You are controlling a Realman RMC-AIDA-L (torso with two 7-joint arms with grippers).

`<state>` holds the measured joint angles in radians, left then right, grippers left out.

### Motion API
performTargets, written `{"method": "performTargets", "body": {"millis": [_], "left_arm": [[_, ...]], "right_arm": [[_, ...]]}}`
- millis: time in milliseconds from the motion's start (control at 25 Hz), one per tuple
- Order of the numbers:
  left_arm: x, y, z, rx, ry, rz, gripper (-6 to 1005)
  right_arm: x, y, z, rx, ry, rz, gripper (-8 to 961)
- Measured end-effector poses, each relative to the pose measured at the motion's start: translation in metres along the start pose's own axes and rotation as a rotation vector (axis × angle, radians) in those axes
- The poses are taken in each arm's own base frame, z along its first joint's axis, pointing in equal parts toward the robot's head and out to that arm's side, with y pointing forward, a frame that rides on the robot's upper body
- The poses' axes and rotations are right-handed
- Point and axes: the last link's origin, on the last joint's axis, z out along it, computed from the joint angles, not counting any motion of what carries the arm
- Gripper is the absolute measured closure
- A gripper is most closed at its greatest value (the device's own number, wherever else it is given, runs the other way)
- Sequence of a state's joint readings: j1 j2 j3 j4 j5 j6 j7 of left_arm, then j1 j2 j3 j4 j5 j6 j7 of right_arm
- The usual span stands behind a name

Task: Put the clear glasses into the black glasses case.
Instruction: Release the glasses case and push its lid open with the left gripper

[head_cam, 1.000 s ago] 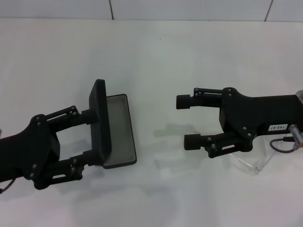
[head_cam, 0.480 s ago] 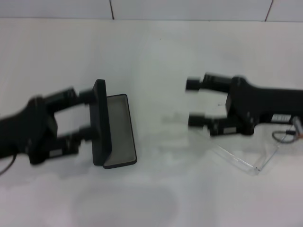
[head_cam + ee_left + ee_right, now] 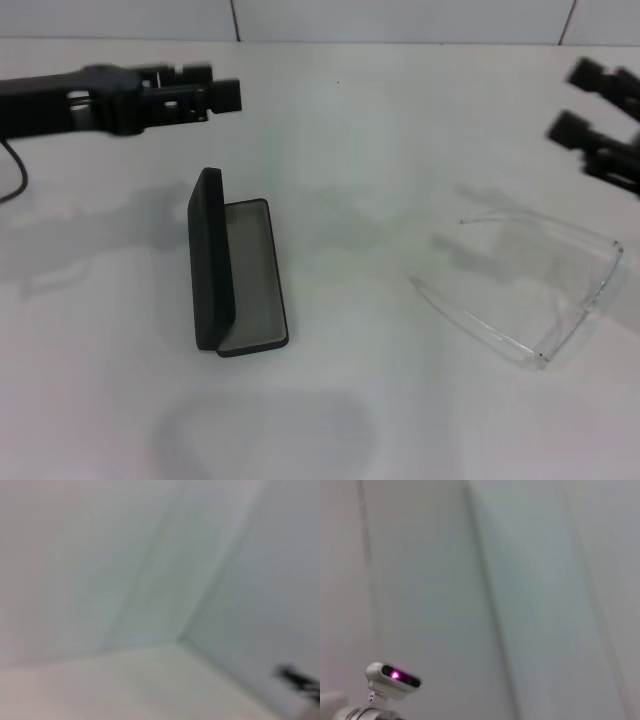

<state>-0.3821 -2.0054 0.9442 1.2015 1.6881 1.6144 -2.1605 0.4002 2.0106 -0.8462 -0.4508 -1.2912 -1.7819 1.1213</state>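
One black glasses case (image 3: 232, 268) lies on the white bench (image 3: 340, 420), left of centre and nearest of the task's things along with the glasses. It is a black rectangular shell with rounded corners, standing open: the tray lies flat on the bench showing a grey lining, and the lid stands up on edge along the tray's left side. Nothing lies in the tray.

One pair of clear glasses (image 3: 530, 290) rests on the bench to the right, well apart from the case. The frame is colourless and transparent throughout; its front faces right, and the two clear arms are unfolded and reach leftward toward the case, one nearer and one farther. Neither claw touches it.

Farther back on the left, the left claw (image 3: 225, 92) hangs above the bench beyond the case, pointing right, its arm running in from the left edge. From this side angle I cannot tell whether its fingers are apart or together; it holds nothing.

At the far right edge, the right claw (image 3: 578, 100) is raised beyond the glasses, its two fingers spread with a plain gap between them, empty.

Both wrist views show mostly pale wall panels; the right one also catches a small white device (image 3: 392, 680) with a magenta light.
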Motion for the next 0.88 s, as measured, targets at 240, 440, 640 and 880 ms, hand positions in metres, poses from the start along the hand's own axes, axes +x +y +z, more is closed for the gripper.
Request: {"method": "performTargets", "body": {"millis": [240, 440, 640, 880], "left_arm": [[0.018, -0.012, 0.026, 0.283, -0.243, -0.228, 304], [0.024, -0.004, 0.055, 0.486, -0.464, -0.257, 305], [0.025, 0.006, 0.078, 0.567, -0.569, -0.249, 307], [0.023, 0.008, 0.090, 0.592, -0.624, -0.229, 308]], "right_arm": [[0.005, 0.005, -0.025, 0.072, -0.011, -0.054, 77], [0.008, 0.006, -0.036, 0.098, 0.003, -0.098, 77], [0.006, 0.003, -0.045, 0.118, 0.020, -0.165, 77], [0.001, 0.000, -0.047, 0.117, 0.028, -0.199, 77]]}}
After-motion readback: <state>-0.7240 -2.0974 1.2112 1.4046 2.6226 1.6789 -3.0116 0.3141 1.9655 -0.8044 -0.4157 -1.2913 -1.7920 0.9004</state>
